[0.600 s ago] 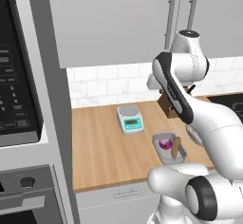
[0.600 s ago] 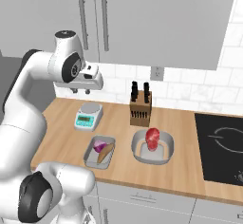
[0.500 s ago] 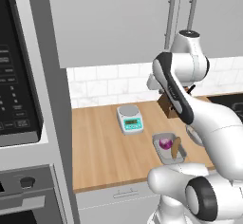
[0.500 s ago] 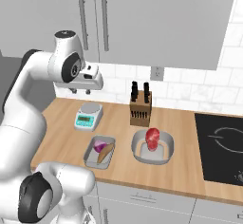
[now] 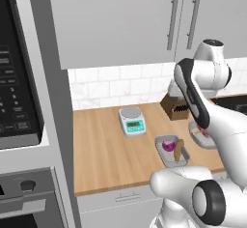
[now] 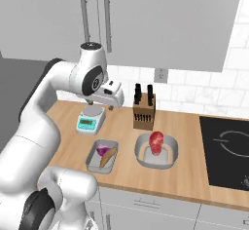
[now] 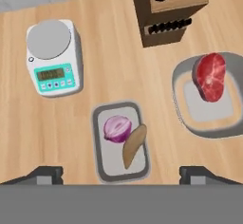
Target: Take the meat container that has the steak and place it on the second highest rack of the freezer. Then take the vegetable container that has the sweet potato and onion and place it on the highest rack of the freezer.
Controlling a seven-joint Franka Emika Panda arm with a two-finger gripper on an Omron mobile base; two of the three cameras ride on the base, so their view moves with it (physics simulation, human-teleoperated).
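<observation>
The meat container [image 6: 168,158] is a round grey bowl on the wooden counter, with the red steak [image 6: 156,141] in it. From the hand view the steak [image 7: 210,76] lies at the right in its bowl [image 7: 209,123]. The vegetable container [image 6: 93,160], a small grey tray, holds the purple onion [image 6: 102,150] and the tan sweet potato [image 6: 109,158]. My gripper [image 7: 121,174] hangs open high above this tray [image 7: 102,166], with the onion [image 7: 117,128] and sweet potato [image 7: 134,145] between its tips. The gripper [image 6: 112,106] holds nothing. The freezer is out of view.
A white kitchen scale [image 7: 52,57] stands left of the tray and a wooden knife block [image 7: 171,14] behind the bowl. A black cooktop [image 6: 228,146] lies at the counter's right end. The microwave and oven column [image 5: 19,101] bounds the counter's left. Wall cabinets [image 6: 146,19] hang overhead.
The arm has swung a little to the right and lower, over the containers. The containers, scale and knife block have stayed put.
</observation>
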